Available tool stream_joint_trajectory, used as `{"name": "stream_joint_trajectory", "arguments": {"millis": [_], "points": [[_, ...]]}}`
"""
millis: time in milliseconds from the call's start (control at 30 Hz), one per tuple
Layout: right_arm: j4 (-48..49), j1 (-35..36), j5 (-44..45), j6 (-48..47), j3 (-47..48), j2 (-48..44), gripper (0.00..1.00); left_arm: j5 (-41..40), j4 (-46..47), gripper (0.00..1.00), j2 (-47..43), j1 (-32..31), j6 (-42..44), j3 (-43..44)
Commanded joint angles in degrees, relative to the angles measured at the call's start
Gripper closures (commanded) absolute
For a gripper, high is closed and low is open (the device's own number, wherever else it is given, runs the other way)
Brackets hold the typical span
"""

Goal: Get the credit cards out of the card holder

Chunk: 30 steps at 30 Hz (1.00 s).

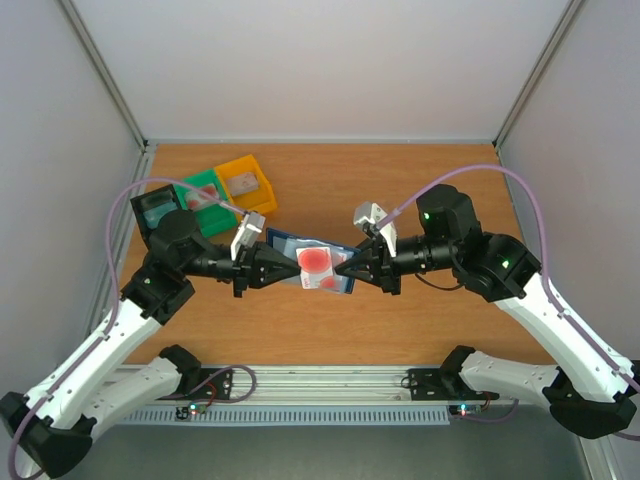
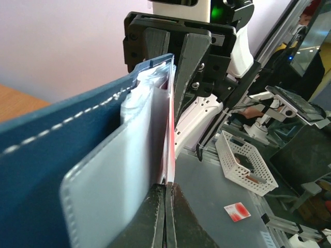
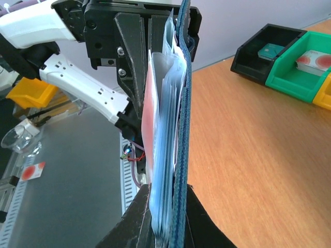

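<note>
Mid-extraction: my right end effector clamps the card holder, my left end effector pinches 1 credit card; next, I'd pull straight apart.

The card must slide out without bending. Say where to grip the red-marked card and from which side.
Pinch the red-marked card across its flat faces at the end nearest the left gripper, coming in from the left. It lies outermost over the card holder, whose opposite end the right gripper clamps, so pulling leftward should slide it out.
</note>
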Motion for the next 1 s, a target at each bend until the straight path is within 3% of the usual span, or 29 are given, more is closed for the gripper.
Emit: {"name": "stream_joint_trajectory", "arguments": {"millis": [0, 167, 267, 400, 567, 600, 667, 767, 967], "points": [[0.6, -0.2, -2.3, -0.3, 1.1, 0.2, 0.99, 0.4, 8.1, 1.00, 0.3, -1.8, -3.4, -1.4], [1.0, -0.2, -2.9, -0.2, 1.0, 0.1, 0.99, -0.8, 9.8, 0.81, 0.5, -2.2, -5.7, -1.7], [1.1, -0.2, -3.5, -0.2, 1.0, 0.3, 0.99, -1.5, 10.5, 0.76, 0.4, -2.2, -6.1, -1.8], [1.5, -0.2, -4.2, -0.1, 1.2, 0.5, 0.99, -2.1, 11.6, 0.85, 0.8, -2.2, -7.0, -2.0], [1.6, -0.2, -4.4, 0.3, 1.0, 0.5, 0.99, -3.1, 11.7, 0.80, 1.4, -2.6, -7.0, -2.0], [1.7, -0.2, -4.5, 0.3, 1.0, 0.5, 0.99, -3.0, 11.8, 0.82, 1.4, -2.8, -7.0, -2.0], [1.8, -0.2, -4.6, 0.4, 0.9, 0.4, 0.99, -3.0, 11.5, 0.97, 1.4, -3.0, -6.7, -2.2], [2.0, -0.2, -3.6, 0.7, 0.8, 0.2, 0.99, -3.4, 10.4, 1.00, 0.6, -3.0, -6.8, -2.3], [-0.2, -5.4, 1.9, 4.4, -2.4, -0.3, 0.99, -11.9, -5.6, 1.00, -2.0, 4.5, -4.2, -1.7]]}}
